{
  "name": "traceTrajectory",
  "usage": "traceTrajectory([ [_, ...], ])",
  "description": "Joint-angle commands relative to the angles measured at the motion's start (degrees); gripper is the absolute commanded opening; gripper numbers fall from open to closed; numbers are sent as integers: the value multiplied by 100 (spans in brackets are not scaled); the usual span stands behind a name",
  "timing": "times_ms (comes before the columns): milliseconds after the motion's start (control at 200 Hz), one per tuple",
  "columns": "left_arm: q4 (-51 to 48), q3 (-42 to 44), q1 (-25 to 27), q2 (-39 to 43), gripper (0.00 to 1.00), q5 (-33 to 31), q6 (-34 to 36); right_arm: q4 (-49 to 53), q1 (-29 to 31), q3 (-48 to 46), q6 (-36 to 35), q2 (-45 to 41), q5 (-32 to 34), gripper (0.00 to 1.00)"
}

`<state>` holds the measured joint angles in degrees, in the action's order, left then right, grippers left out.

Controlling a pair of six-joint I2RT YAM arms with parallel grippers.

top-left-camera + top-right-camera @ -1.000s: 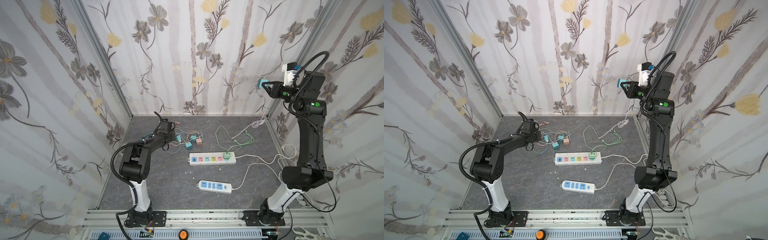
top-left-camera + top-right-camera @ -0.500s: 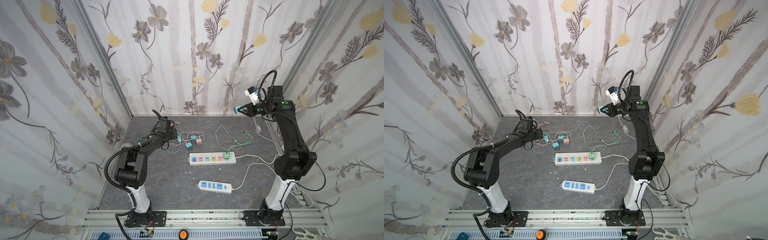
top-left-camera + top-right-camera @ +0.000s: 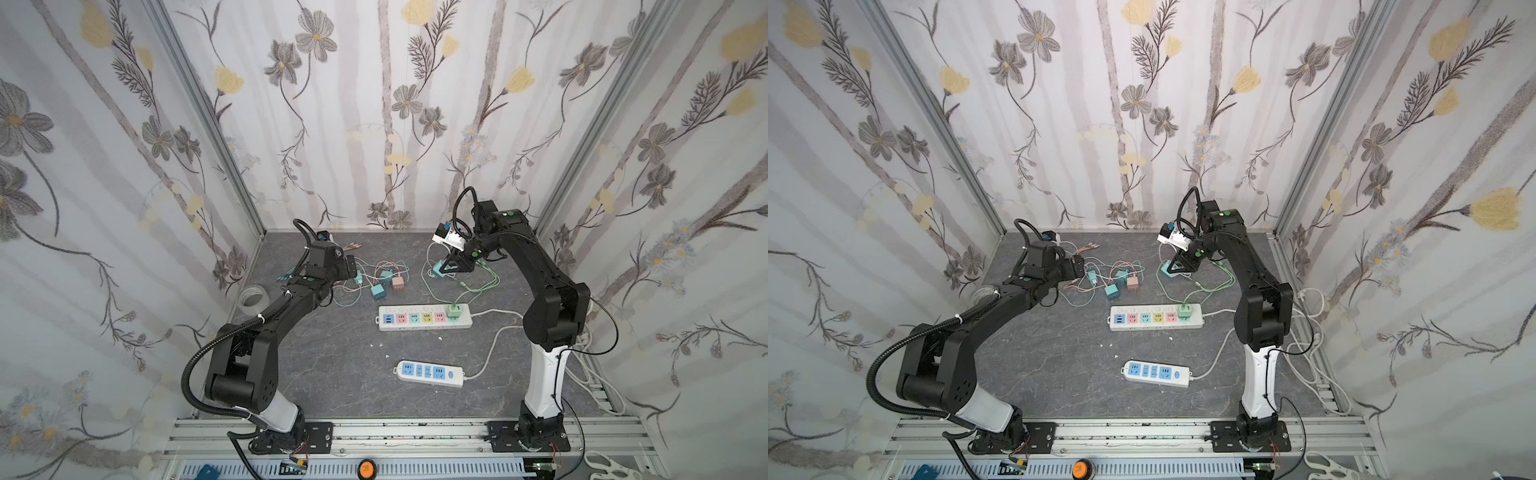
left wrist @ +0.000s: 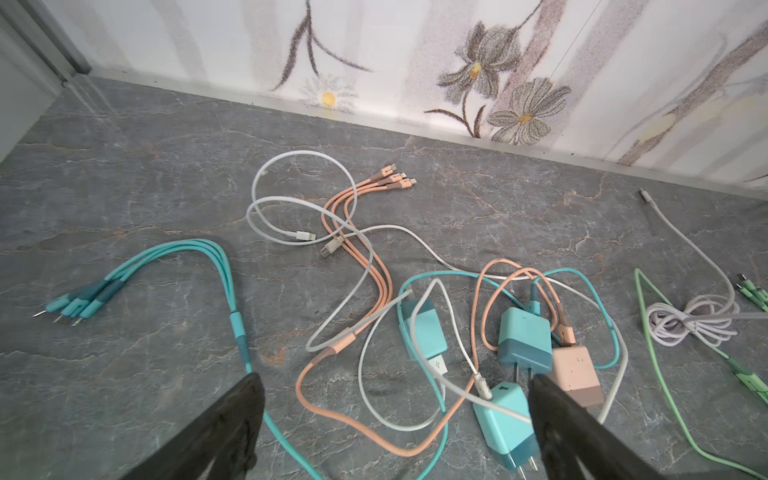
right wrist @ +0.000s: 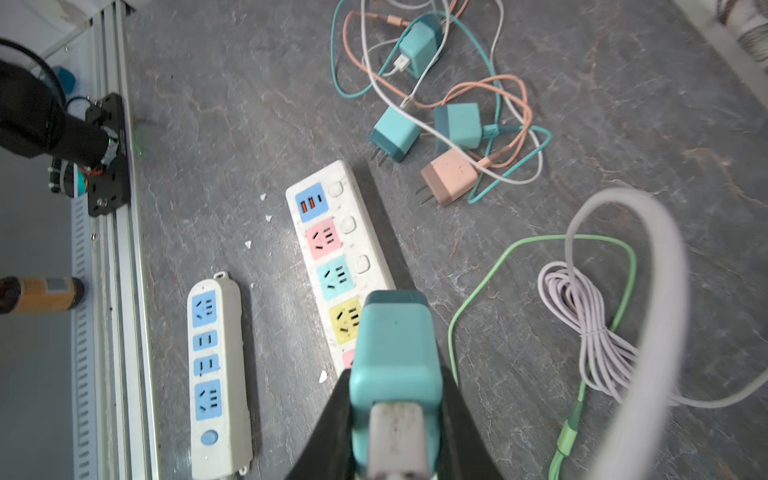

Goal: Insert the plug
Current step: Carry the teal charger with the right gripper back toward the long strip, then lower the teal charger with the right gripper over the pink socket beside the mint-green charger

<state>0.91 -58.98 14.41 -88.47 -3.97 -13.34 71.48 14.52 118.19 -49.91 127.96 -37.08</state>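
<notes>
A long power strip (image 3: 424, 319) lies across the middle of the surface (image 3: 332, 374). A charger (image 3: 453, 311) sits in the socket at its right end. A short power strip (image 3: 430, 373) lies in front of it. Behind and left of the long power strip is a heap of chargers and cords (image 3: 384, 282). A roll of tape (image 3: 252, 296) lies by the left wall. The plug (image 3: 437, 268), held in the right jaws, hangs behind the long power strip, right of the heap.

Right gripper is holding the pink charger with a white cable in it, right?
No. The right gripper holds the teal charger, white cable in it, as the right wrist view shows. The pink charger lies on the table.
</notes>
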Motion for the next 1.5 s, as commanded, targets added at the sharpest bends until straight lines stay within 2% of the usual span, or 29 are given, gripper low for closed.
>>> traceTrajectory([
  [0, 372, 214, 0, 248, 100, -185, 197, 305, 163, -103, -739, 63, 241, 0],
  [185, -244, 77, -5, 378, 100, -287, 319, 305, 440, -426, -1029, -28, 828, 0],
  [320, -299, 179, 0, 529, 100, -1164, -342, 204, 649, -786, -1172, -112, 1174, 0],
  [410, 139, 524, -4, 782, 100, -1346, -429, 117, 731, -967, -1242, -100, 1322, 0],
  [520, 399, 787, -70, 1015, 100, -1269, -607, 111, 812, -1067, -1352, -42, 1521, 0],
  [650, 254, 827, -163, 1094, 100, -1133, -668, 111, 822, -1159, -1527, 33, 1891, 0],
  [864, 159, 846, -194, 1026, 100, -688, -505, -266, 938, -1500, -1686, -102, 2055, 0],
  [1219, -12, 849, -193, 922, 100, -799, -709, -680, 1181, -1746, -1829, -117, 2601, 0],
  [1494, -47, 871, -194, 901, 100, -834, -670, -759, 1205, -1878, -1899, -355, 2723, 0],
])
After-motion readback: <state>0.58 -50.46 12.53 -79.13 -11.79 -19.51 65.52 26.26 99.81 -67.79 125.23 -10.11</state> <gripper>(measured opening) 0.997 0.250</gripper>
